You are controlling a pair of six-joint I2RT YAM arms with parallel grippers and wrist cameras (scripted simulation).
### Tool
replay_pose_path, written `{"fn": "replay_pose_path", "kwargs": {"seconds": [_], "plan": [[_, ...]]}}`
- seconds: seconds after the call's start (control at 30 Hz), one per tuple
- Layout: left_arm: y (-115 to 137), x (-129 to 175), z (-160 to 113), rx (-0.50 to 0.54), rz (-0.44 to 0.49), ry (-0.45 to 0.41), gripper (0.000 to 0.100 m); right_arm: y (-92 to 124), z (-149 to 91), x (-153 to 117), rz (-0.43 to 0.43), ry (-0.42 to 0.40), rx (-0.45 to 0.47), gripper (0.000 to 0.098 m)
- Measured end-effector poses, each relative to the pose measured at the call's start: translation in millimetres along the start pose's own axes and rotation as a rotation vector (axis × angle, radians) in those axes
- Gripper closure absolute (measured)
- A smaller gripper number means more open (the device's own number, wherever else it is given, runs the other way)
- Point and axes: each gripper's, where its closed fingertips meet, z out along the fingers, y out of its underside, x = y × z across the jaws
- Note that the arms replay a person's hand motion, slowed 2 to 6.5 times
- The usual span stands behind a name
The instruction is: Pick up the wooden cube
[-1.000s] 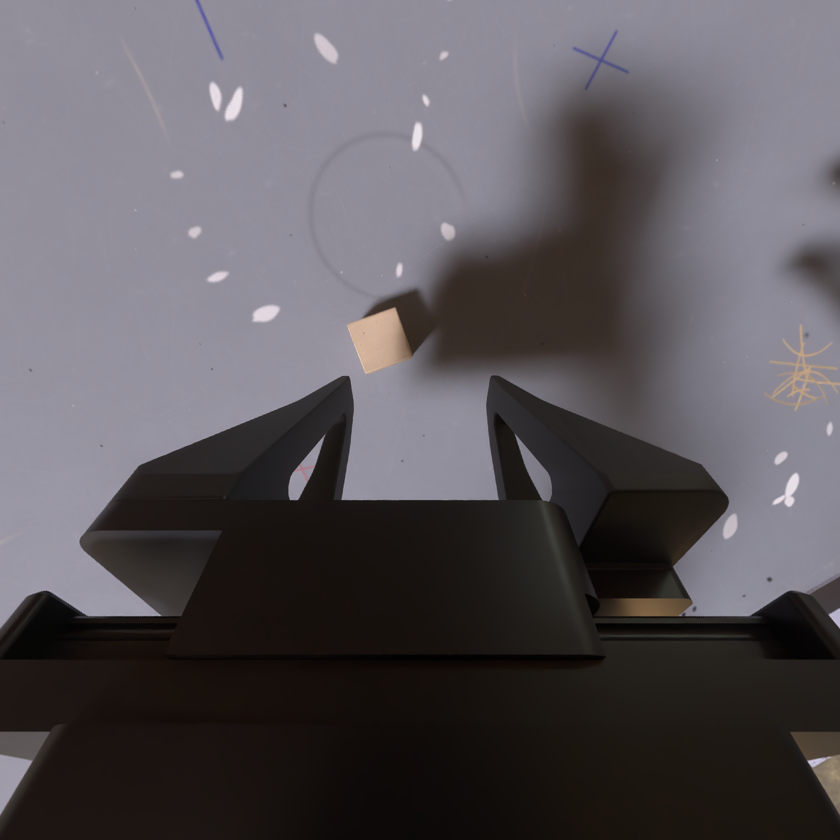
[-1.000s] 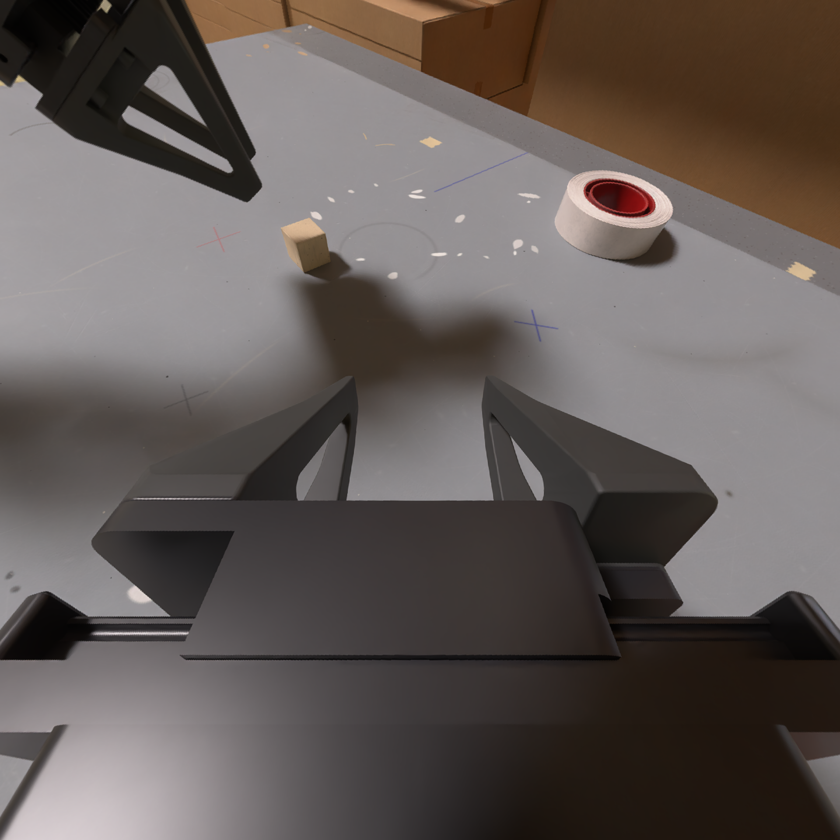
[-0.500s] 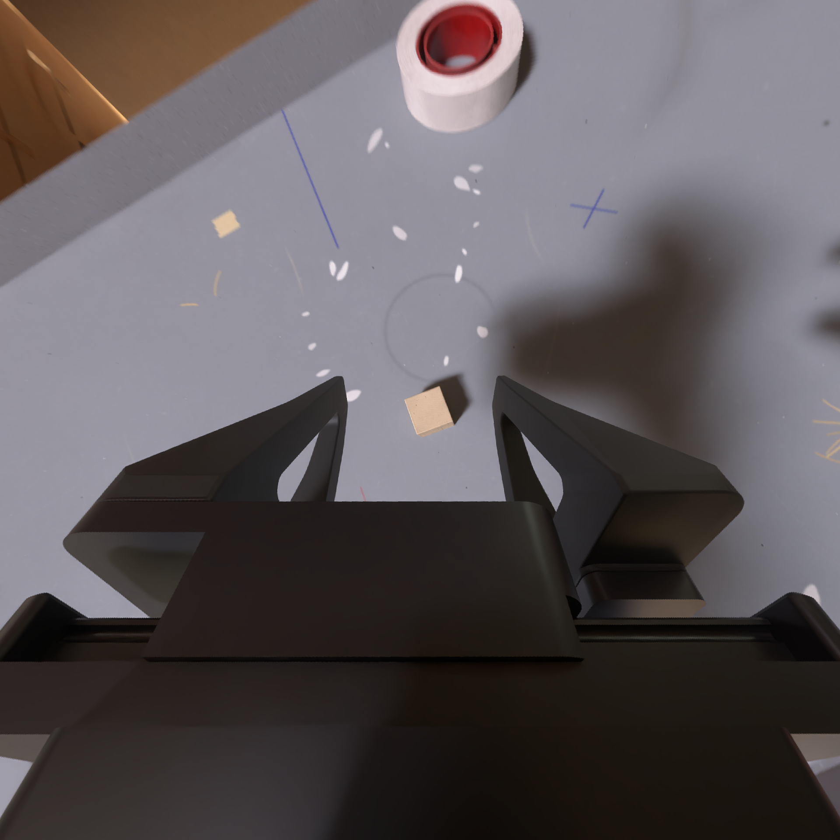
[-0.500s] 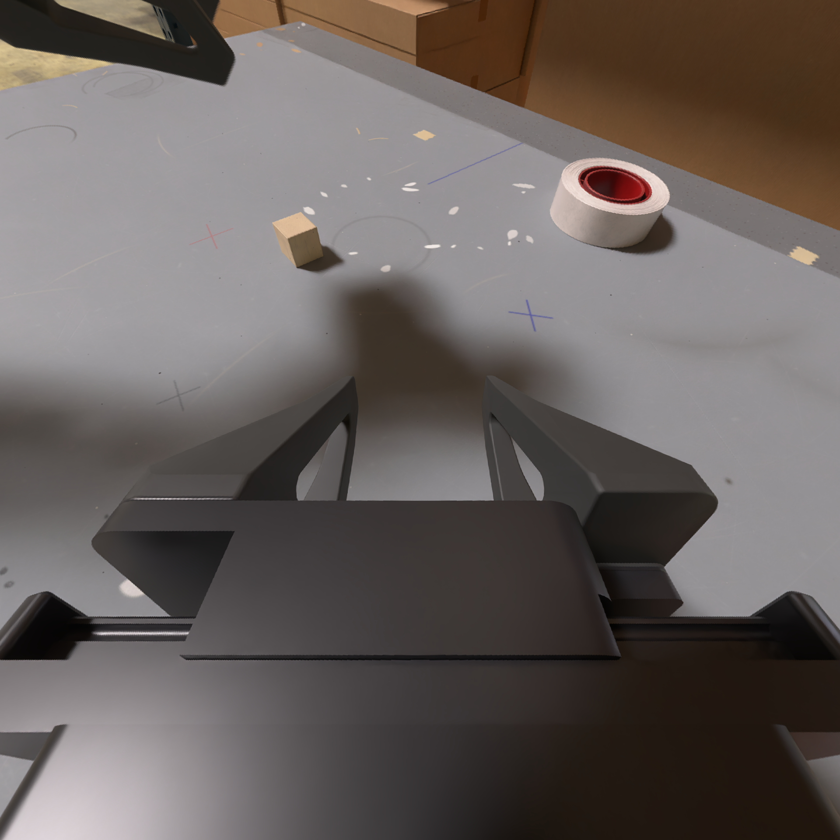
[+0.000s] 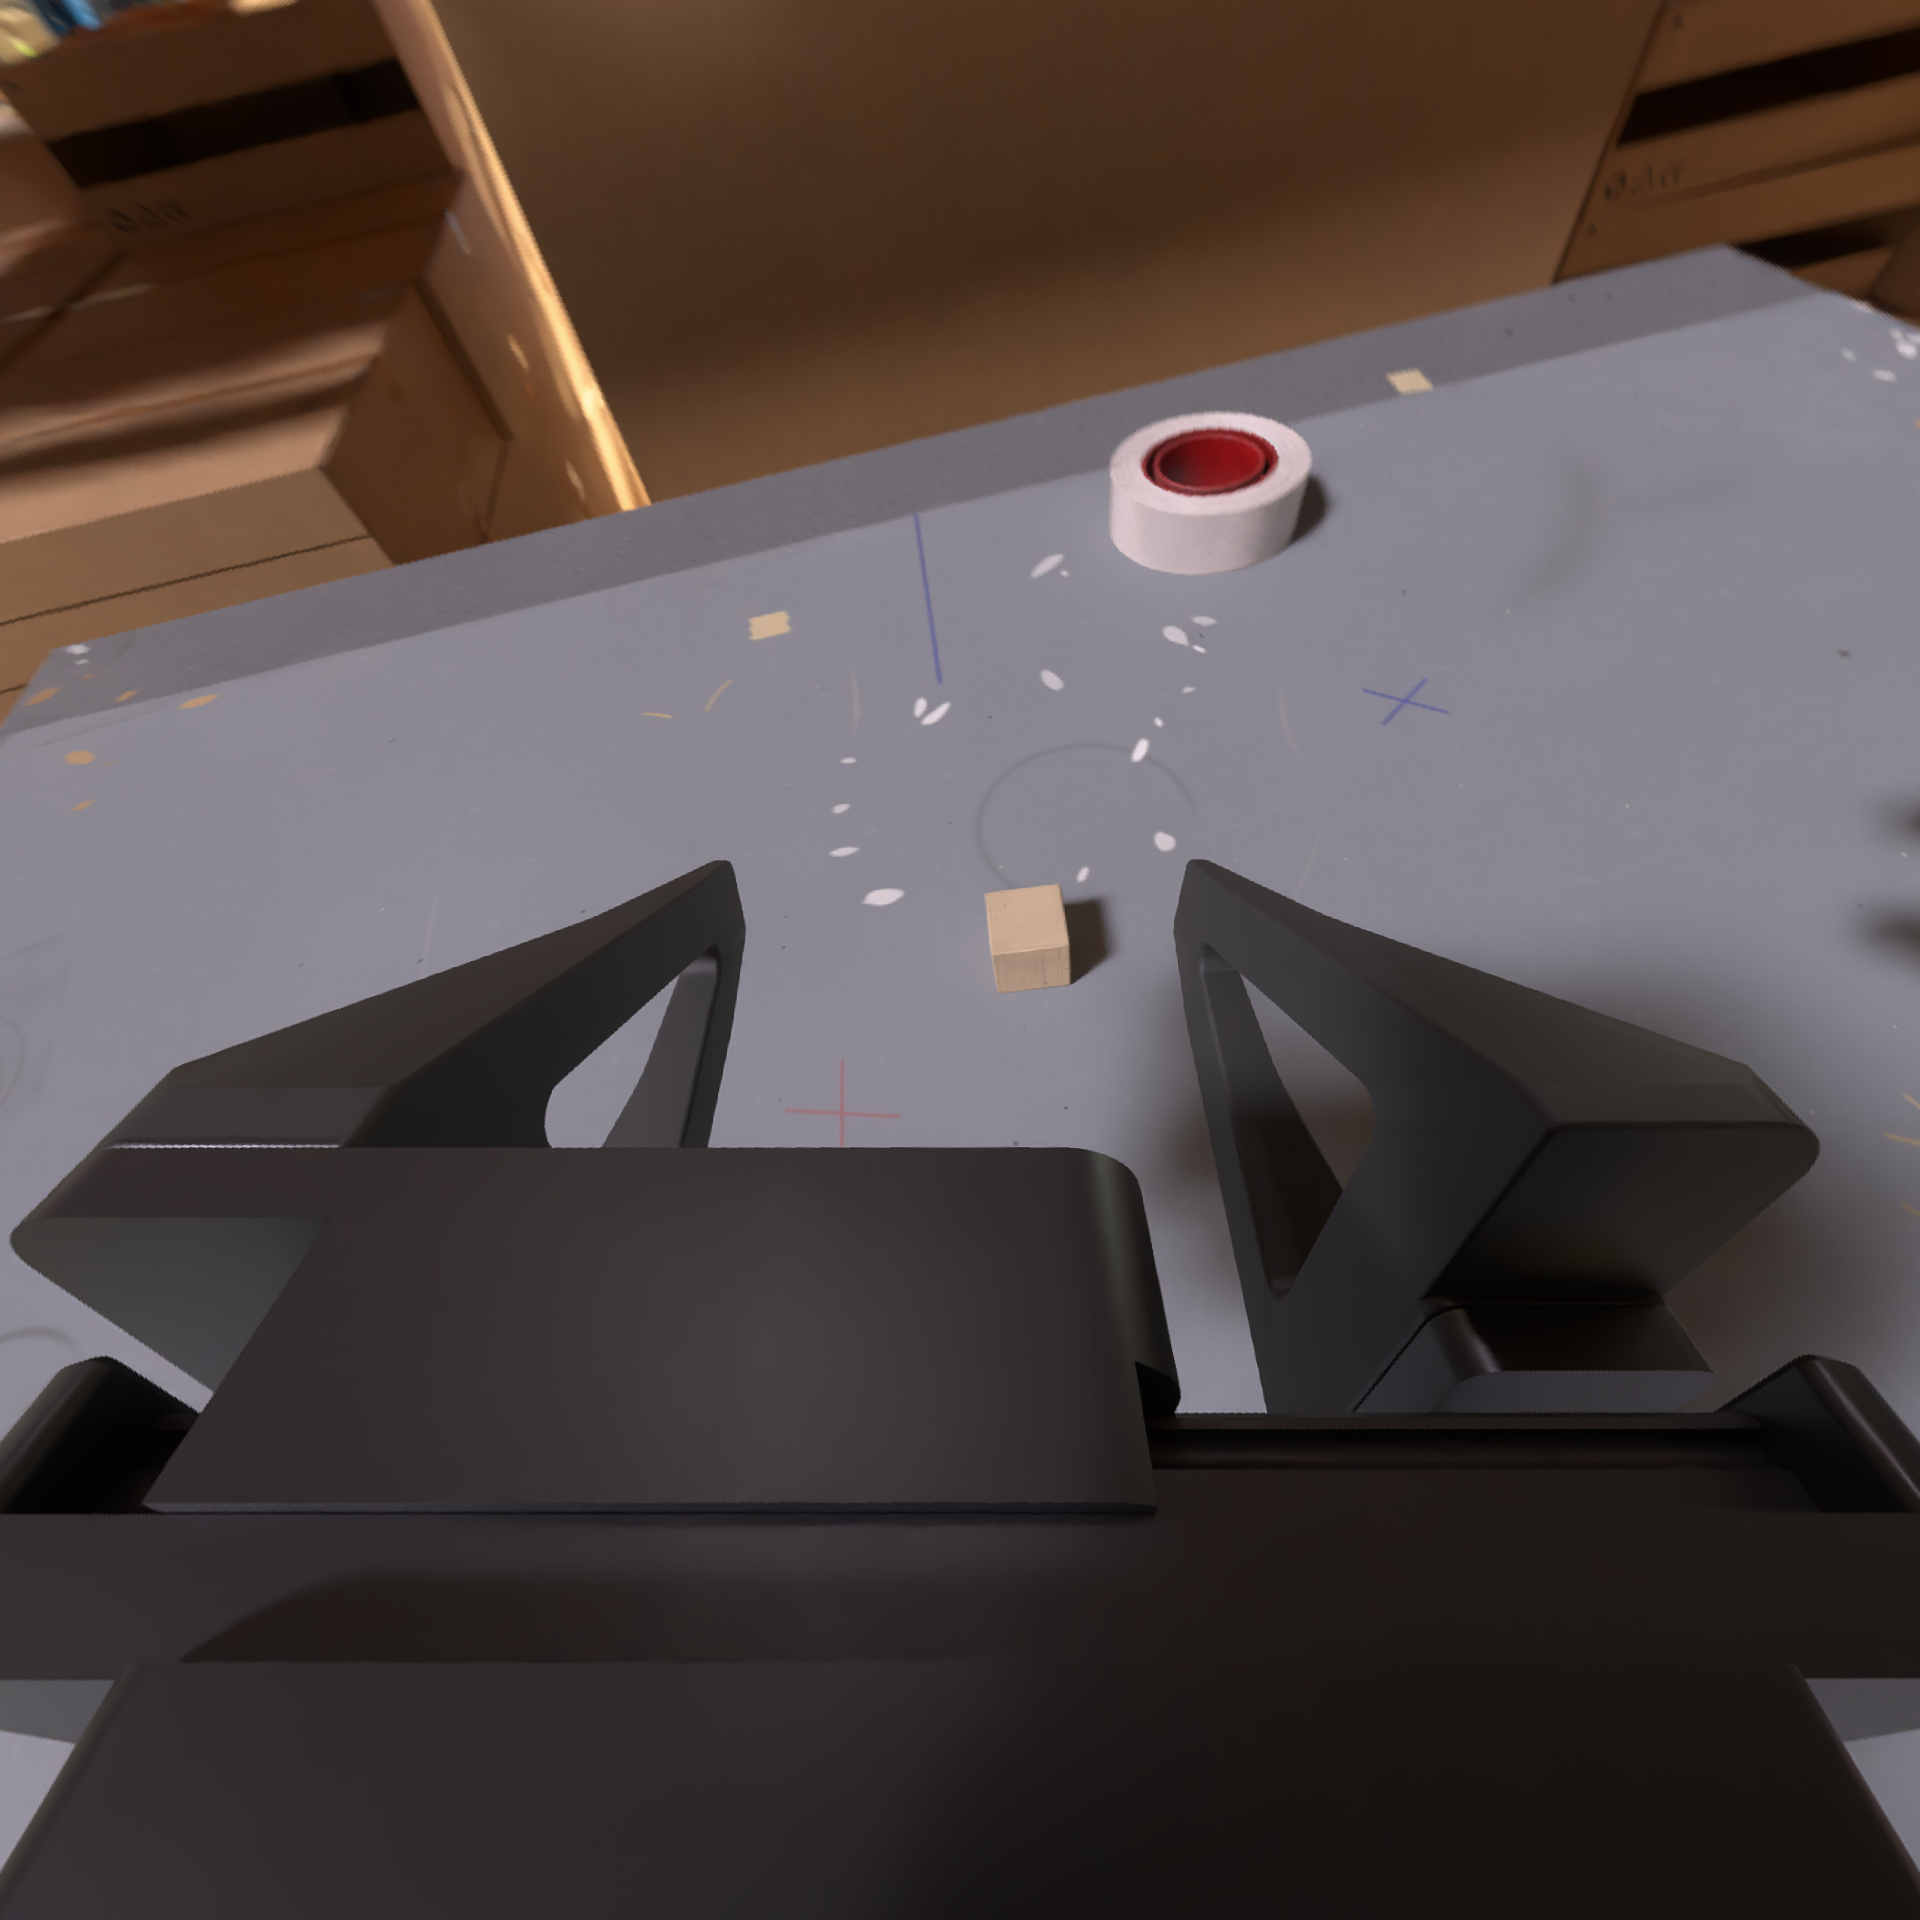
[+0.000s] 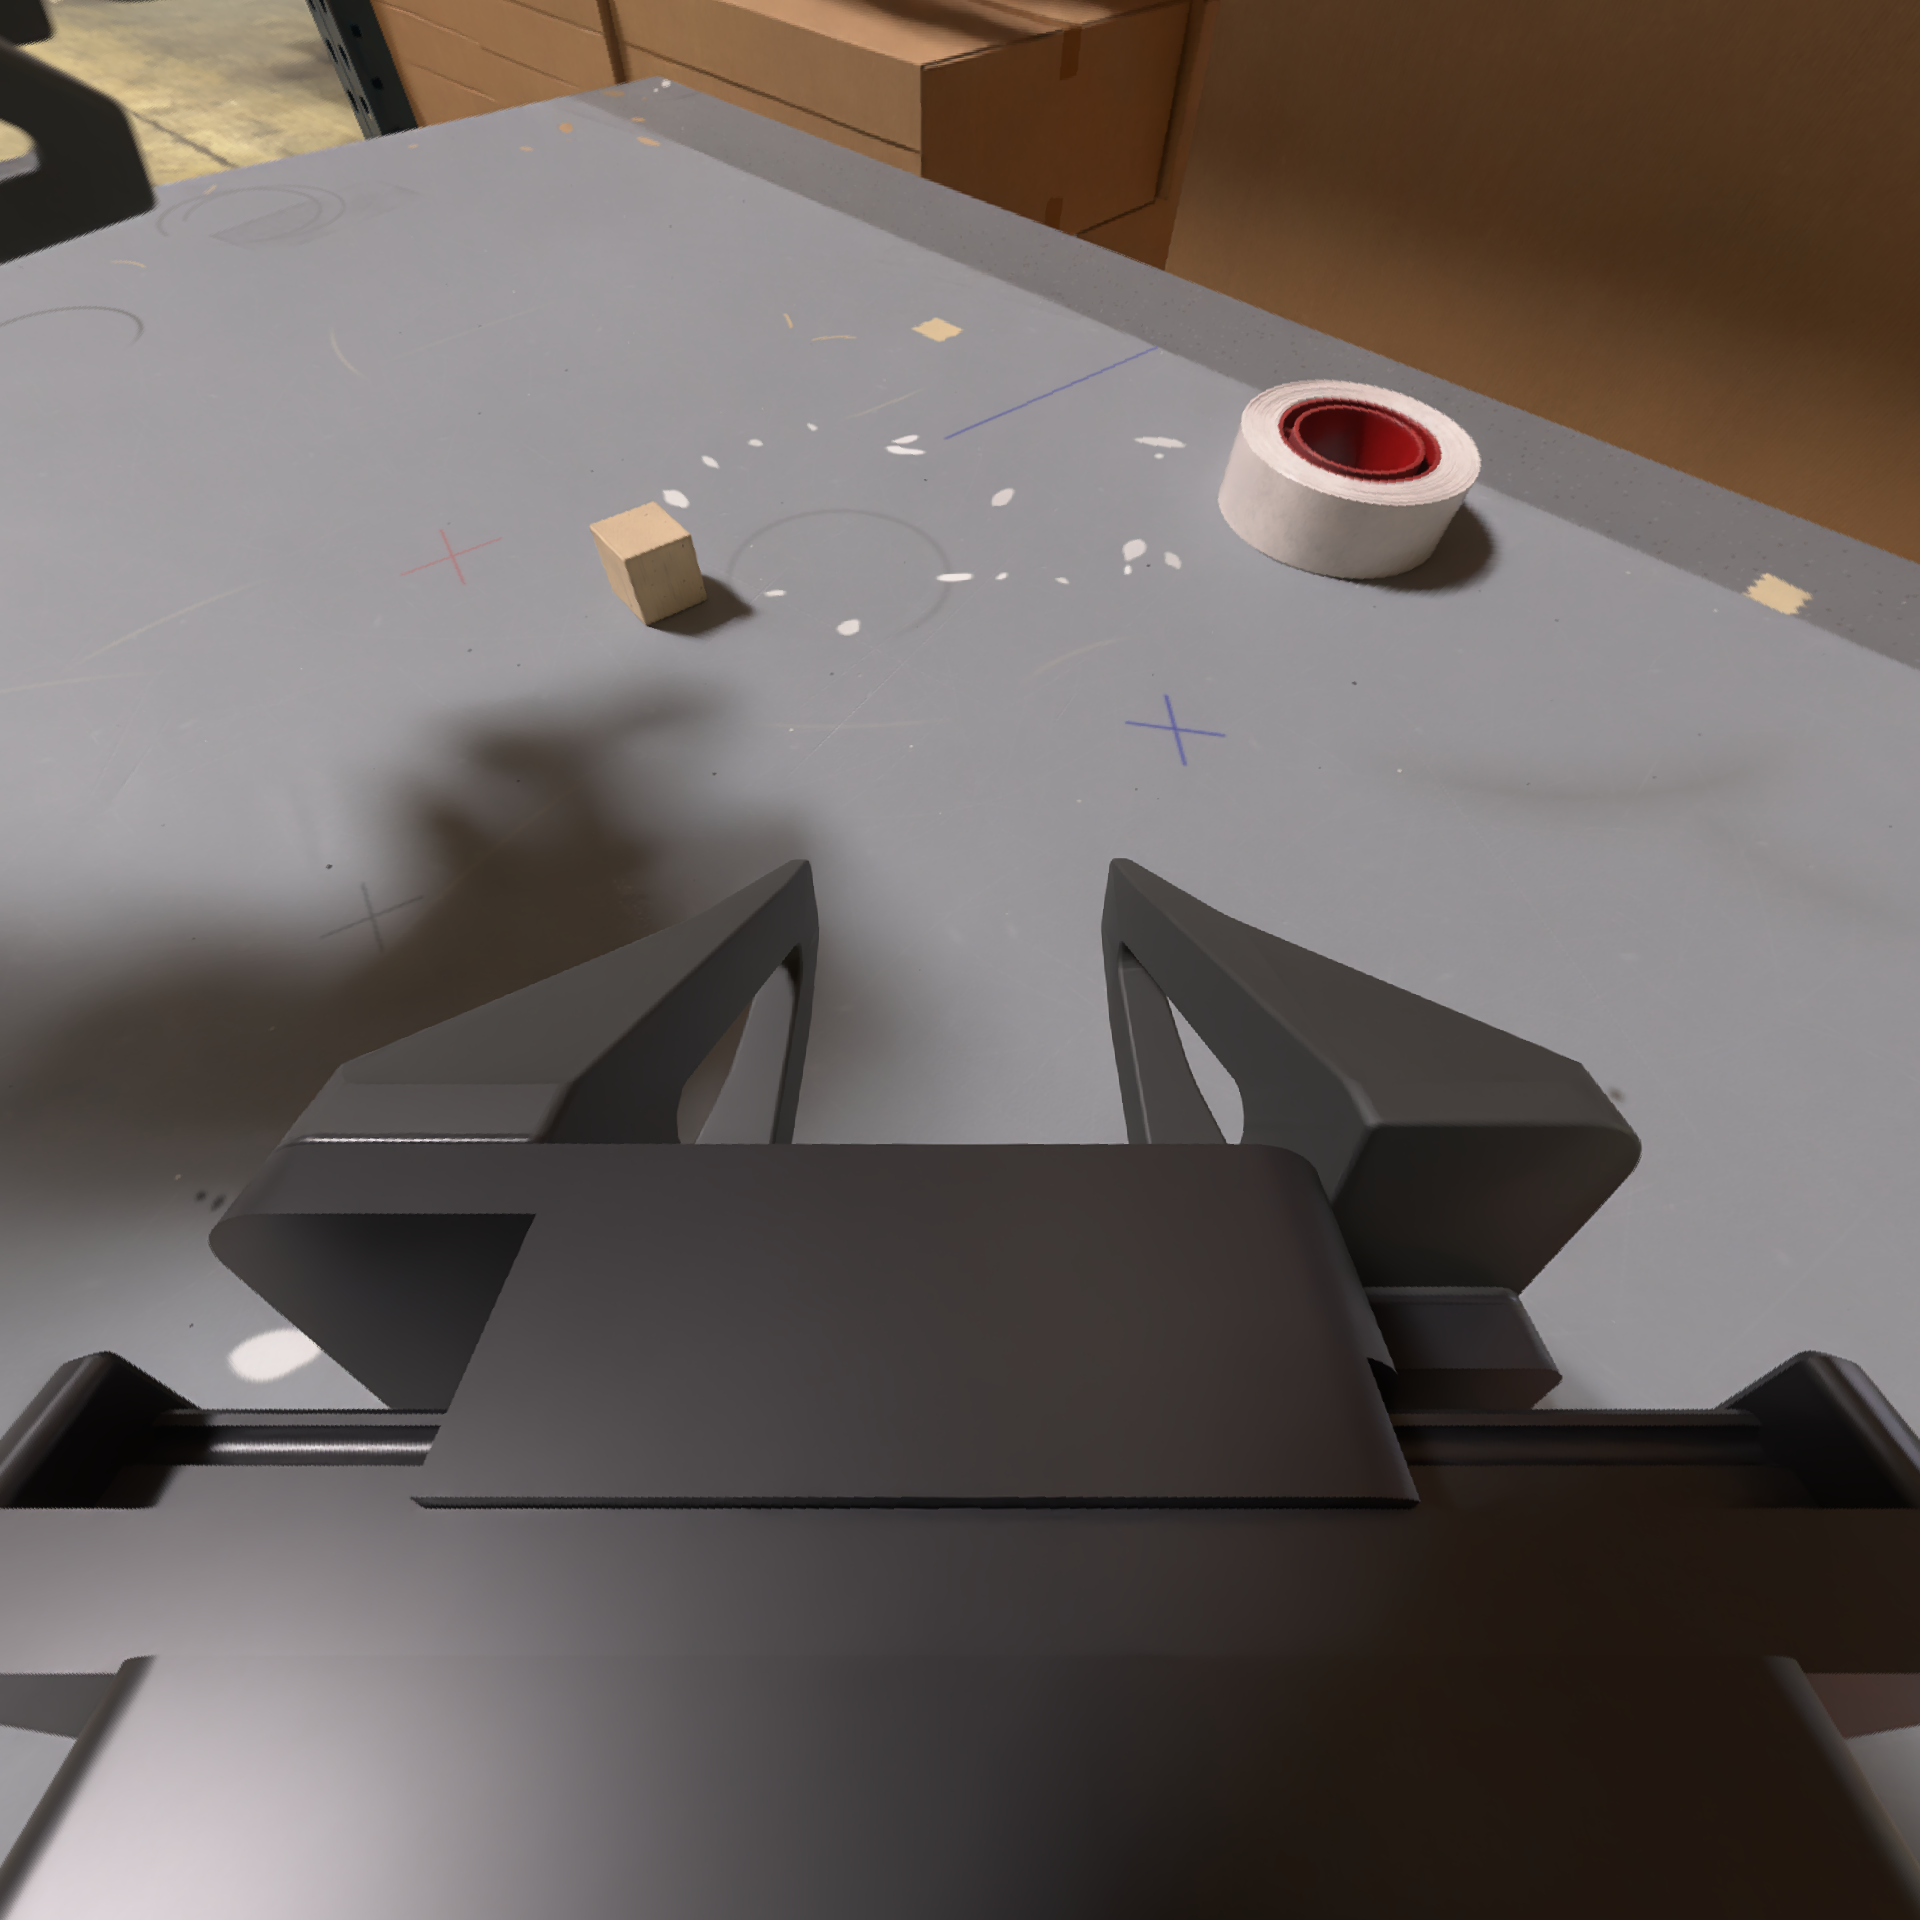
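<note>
The wooden cube (image 5: 1028,938) is small and pale tan and sits on the grey table. In the left wrist view it lies beyond the fingertips, in line with the gap and nearer the right finger. My left gripper (image 5: 956,883) is open and empty, well above and back from the cube. In the right wrist view the cube (image 6: 644,561) is far ahead and to the left. My right gripper (image 6: 958,873) is open and empty, hovering over bare table. A dark part of the left arm (image 6: 62,177) shows at the top left edge.
A white tape roll (image 5: 1205,506) with a red core lies near the table's far edge, also in the right wrist view (image 6: 1349,478). Cardboard boxes (image 6: 935,94) stand beyond the table. The table (image 5: 416,790) bears paint specks, crosses and a drawn circle.
My left gripper has risen and tilted back, so the cube looks smaller and the tape roll and boxes came into view. It has mostly left the right wrist view. The right gripper has barely moved.
</note>
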Motion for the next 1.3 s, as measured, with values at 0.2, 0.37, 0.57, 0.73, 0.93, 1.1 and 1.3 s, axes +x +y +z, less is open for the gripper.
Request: {"fn": "replay_pose_path", "kwargs": {"seconds": [0.2,0.37,0.57,0.73,0.93,1.1,1.3], "plan": [[8,-7,-30,0.111,-0.038,-0.103,0.022,-2,-1,3,-0.008,0.013,0.015,0.0513],[12,-9,-50,0.177,-0.035,-0.167,0.019,-4,-1,4,-0.01,0.02,0.022,0.0514],[23,-4,-65,0.194,-0.031,-0.186,0.023,-4,-1,5,-0.014,0.03,0.024,0.0516],[42,5,-68,0.124,-0.034,-0.158,0.027,-4,0,5,-0.017,0.033,0.019,0.0516],[50,13,-72,0.057,-0.078,-0.145,0.027,-2,2,3,-0.023,0.034,0.009,0.0516],[51,18,-73,0.043,-0.078,-0.14,0.027,0,3,1,-0.026,0.034,0.0,0.0516],[50,20,-74,0.037,-0.06,-0.14,0.028,1,4,0,-0.029,0.032,-0.005,0.0516]]}}
